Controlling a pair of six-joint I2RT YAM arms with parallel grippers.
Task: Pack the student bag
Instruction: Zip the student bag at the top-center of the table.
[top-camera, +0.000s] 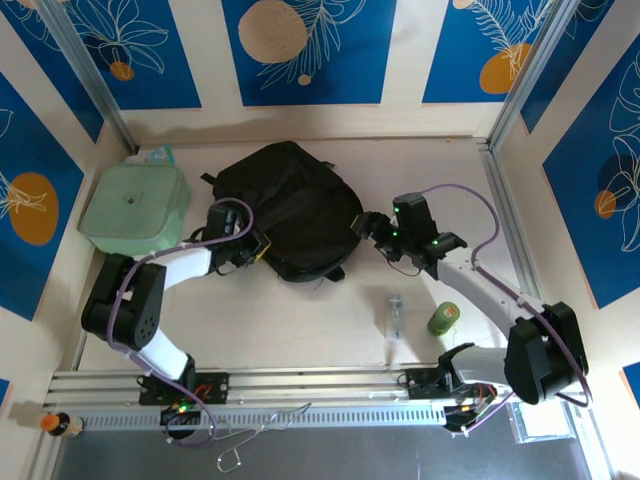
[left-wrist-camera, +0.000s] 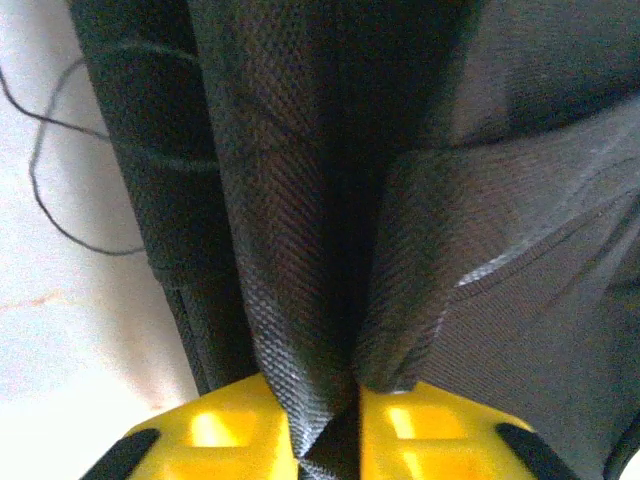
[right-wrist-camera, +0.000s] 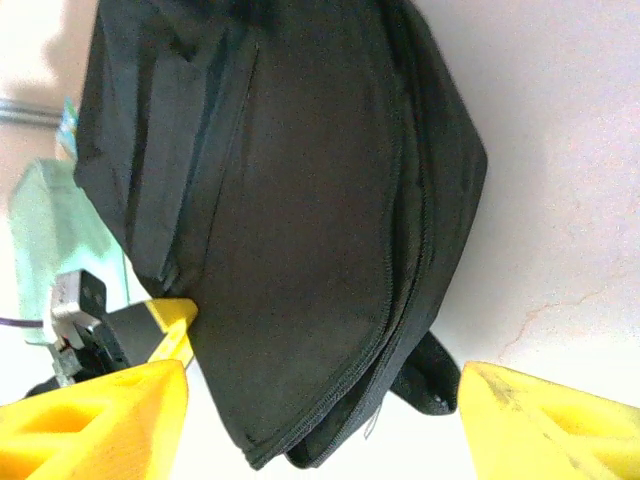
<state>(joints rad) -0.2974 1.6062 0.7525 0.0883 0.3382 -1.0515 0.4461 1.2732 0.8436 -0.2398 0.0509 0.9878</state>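
Observation:
The student bag (top-camera: 285, 205) is a large black fabric backpack lying flat at the middle of the table, a zip open along its edge. My left gripper (top-camera: 256, 248) sits at its near left edge, shut on a fold of the bag's black mesh fabric (left-wrist-camera: 310, 330) pinched between the yellow fingers (left-wrist-camera: 215, 430). My right gripper (top-camera: 372, 230) hovers open just off the bag's right side, its yellow fingers (right-wrist-camera: 95, 420) spread wide toward the bag (right-wrist-camera: 300, 230) with nothing between them.
A pale green lidded container (top-camera: 134, 207) stands at the back left, beside the bag. A small clear bottle (top-camera: 395, 316) and a green can (top-camera: 443, 318) lie on the table in front of the right arm. Wall panels enclose the table.

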